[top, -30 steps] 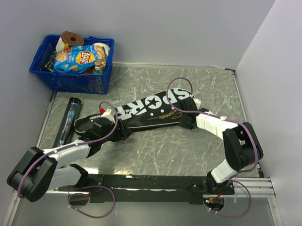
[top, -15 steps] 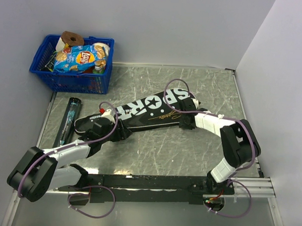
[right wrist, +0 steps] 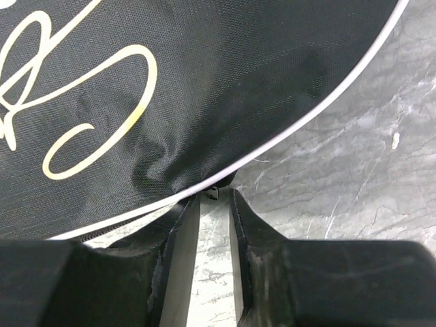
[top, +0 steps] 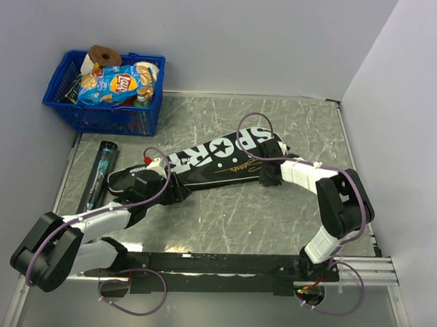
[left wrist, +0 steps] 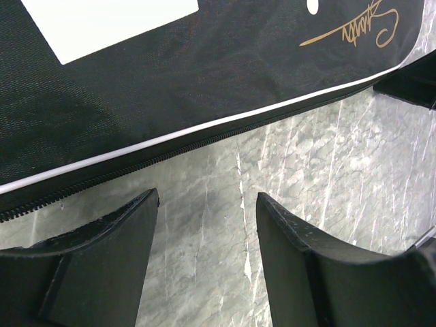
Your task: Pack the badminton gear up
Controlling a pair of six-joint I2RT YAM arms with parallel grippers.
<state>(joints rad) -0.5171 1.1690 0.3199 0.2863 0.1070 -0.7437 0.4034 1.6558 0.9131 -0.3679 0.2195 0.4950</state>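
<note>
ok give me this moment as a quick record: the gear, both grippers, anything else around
bag: black, lettered SPORT, lying slantwise on the table
tube: dark, left of the bag, apart from it
rackets: none in view
left gripper: open beside the bag's zip edge, nothing between its fingers
right gripper: jaws narrow, tips at the bag's white-piped edge; grip cannot be told
basket: blue, far left corner, crisp packet on top
</note>
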